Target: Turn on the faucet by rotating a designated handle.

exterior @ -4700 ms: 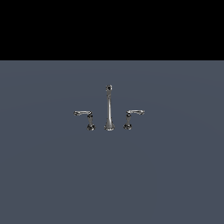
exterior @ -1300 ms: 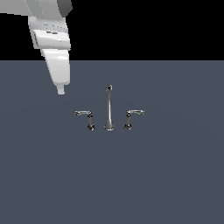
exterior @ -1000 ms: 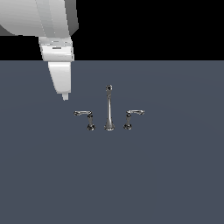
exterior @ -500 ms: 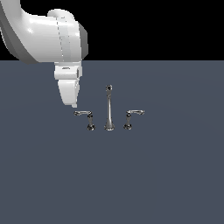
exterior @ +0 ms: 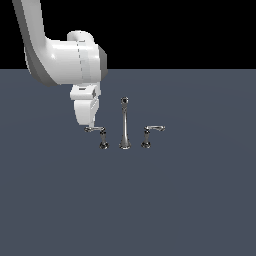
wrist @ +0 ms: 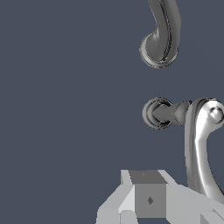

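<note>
The faucet is a small chrome set. Its tall spout (exterior: 124, 126) stands in the middle with a short lever on each side. The handle (exterior: 96, 130) is on the exterior view's left, its curved arm reaching leftward. My gripper (exterior: 88, 124) hangs over the tip of that arm, at or just above it, its fingers together in one tapered tip and holding nothing. In the wrist view the handle (wrist: 200, 144) runs from its dark-based post (wrist: 158, 113) down beside my gripper (wrist: 148, 194). The spout (wrist: 162, 39) shows beyond it.
The mirror-image lever (exterior: 151, 131) stands on the exterior view's right of the spout, its arm pointing rightward. All three pieces rest on a flat dark grey surface (exterior: 190, 200). My white arm (exterior: 65, 60) comes in from the upper left of the exterior view.
My arm entered from the upper left, then came down and rightward. The gripper tip now sits at the left lever's arm. The faucet pieces have not visibly moved.
</note>
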`<state>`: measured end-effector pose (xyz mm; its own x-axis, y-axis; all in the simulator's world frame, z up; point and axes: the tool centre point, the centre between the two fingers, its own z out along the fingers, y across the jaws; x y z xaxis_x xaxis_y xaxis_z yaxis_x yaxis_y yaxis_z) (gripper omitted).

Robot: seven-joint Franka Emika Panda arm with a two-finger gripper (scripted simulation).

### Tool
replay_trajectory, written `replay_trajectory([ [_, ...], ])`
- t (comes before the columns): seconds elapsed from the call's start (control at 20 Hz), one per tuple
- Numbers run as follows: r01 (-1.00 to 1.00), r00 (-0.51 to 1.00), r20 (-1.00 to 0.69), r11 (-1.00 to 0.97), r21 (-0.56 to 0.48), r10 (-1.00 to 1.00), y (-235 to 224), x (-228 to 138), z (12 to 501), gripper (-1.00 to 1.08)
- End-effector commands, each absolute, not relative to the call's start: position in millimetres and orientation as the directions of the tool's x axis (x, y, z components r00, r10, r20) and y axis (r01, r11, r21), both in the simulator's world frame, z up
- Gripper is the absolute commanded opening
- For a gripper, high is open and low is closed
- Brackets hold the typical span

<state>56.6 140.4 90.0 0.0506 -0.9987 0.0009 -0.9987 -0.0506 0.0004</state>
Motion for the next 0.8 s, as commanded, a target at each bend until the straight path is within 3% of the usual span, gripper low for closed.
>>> replay_trajectory([
  [0.0, -0.999, 0.034, 0.001, -0.034, 0.000, -0.999, 138.8, 60.8, 86.6, -1.00],
  [0.35, -1.000, 0.029, 0.001, -0.029, 0.000, -1.000, 138.0, 61.9, 85.4, -1.00],
  [0.75, -1.000, 0.029, 0.001, -0.029, 0.000, -1.000, 148.8, 36.6, 85.6, -1.00],
])
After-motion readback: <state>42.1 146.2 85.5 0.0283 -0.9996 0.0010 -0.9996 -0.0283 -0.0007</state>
